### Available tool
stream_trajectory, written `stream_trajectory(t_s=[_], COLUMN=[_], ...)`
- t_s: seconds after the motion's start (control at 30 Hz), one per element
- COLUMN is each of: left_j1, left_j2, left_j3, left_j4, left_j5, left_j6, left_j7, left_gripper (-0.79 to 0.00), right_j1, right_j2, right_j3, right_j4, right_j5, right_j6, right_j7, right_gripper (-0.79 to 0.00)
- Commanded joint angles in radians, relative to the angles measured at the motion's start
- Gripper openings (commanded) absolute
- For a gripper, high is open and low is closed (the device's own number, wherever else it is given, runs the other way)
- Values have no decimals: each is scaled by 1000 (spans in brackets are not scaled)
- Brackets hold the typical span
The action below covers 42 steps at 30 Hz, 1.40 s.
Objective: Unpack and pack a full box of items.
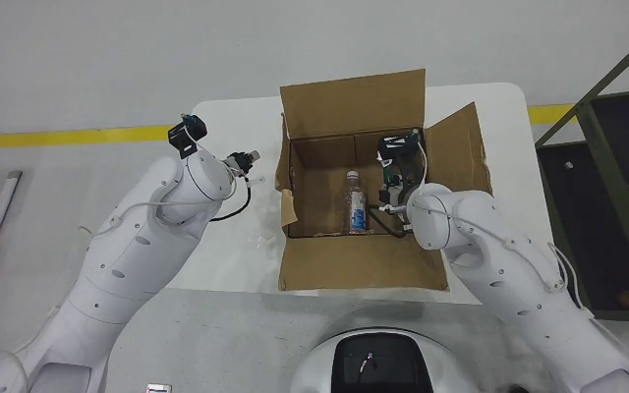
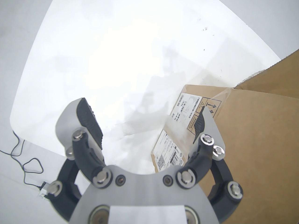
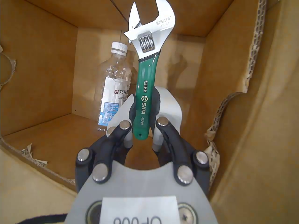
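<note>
Right tool (image 3: pixel 146 102), pads (image 3: pixel 158 102) seemingly behind wrench (image 3: pixel 146 71)

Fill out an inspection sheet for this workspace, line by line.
Surface: white table, bare beside the box.
Job's things: open cardboard box, flaps spread, edges torn; clear bottle lying on its floor; green-handled wrench held over the box interior.
Clutter: nothing seen.
Hands: right hand shut on the wrench handle, with the wrench head pointing away from it; left hand open and empty, over the table next to the box's outer wall.
Cables: black cable looping from the left wrist; thin black wire on the floor.
Surroundings: grey floor with a yellow line; dark metal frame.
</note>
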Motion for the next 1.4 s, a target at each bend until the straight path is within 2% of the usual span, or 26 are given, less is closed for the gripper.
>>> stream_trajectory(t_s=[0.0,0.1,0.3,0.63,0.83,1.37], left_j1=[0,0,0,0,0,0], left_j2=[0,0,0,0,0,0], left_j3=[0,0,0,0,0,0], left_j4=[0,0,0,0,0,0], left_j5=[0,0,0,0,0,0], left_j6=[0,0,0,0,0,0], left_j7=[0,0,0,0,0,0], left_gripper=[0,0,0,0,0,0], right_j1=[-4,-36,-32,98,176,282], right_j2=[0,-2,-23,-83,-128,-207], right_j3=[-1,-14,-58,-148,-203,-264], right_j4=[2,30,93,318,452,610], right_j5=[-5,-7,22,65,135,262], right_j6=[-5,-50,-33,27,16,-50], right_j7=[-7,-55,-130,-173,-174,-189], right_gripper=[-785,-785,-785,-785,-785,-785])
